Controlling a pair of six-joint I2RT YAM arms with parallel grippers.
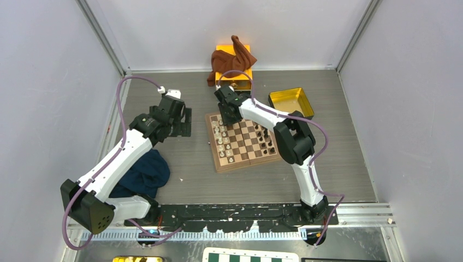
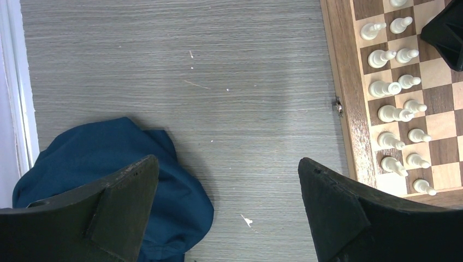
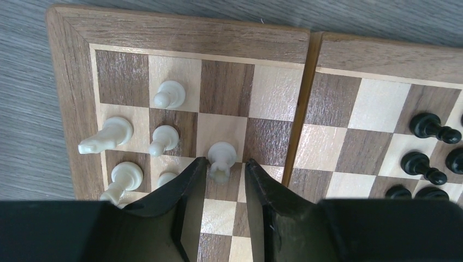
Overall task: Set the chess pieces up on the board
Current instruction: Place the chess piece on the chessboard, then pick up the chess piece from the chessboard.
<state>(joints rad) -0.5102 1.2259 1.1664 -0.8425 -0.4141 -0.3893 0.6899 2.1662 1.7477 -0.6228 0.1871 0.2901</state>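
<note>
**Right gripper** (image 3: 226,164): fingers (image 3: 188,202) apart, one on each side of a cream-white rook (image 3: 221,154). The rook stands upright on the board (image 3: 180,33), with a thin gap showing at both flanks. Contact at its base looks absent, but that spot is shadowed.

**White pieces, right wrist view:** five more white pieces (image 3: 164,139) stand at 9 to 10 o'clock of the rook, in the two files nearest the board's edge. One tall piece leans out toward the border.

**Dark pieces** (image 3: 434,125): clustered at 3 o'clock of the rook, well apart from it, past the fold of the board.

**Left gripper** (image 2: 227,161): fingers (image 2: 125,207) spread wide with nothing between them, over bare table (image 2: 245,82). A blue cloth (image 2: 120,158) lies beneath the finger on the left of that view.

**Board** (image 1: 248,164), top view: at mid-table, turned slightly.
- White pieces (image 1: 221,136) stand in two files along its 9 o'clock edge.
- Dark pieces (image 1: 266,139) stand along its 3 o'clock edge.
- The right gripper (image 1: 226,117) hangs over the 11 o'clock corner.
- The left gripper (image 1: 183,121) is off the board at 9 to 10 o'clock.

**Surroundings, taken from the board:**
- Yellow tray (image 1: 292,102) at 1 o'clock, near.
- Orange box (image 1: 243,73) at 12 o'clock, with a brown cloth (image 1: 232,57) draped over it.
- Blue cloth (image 1: 143,173) at 8 o'clock.
</note>
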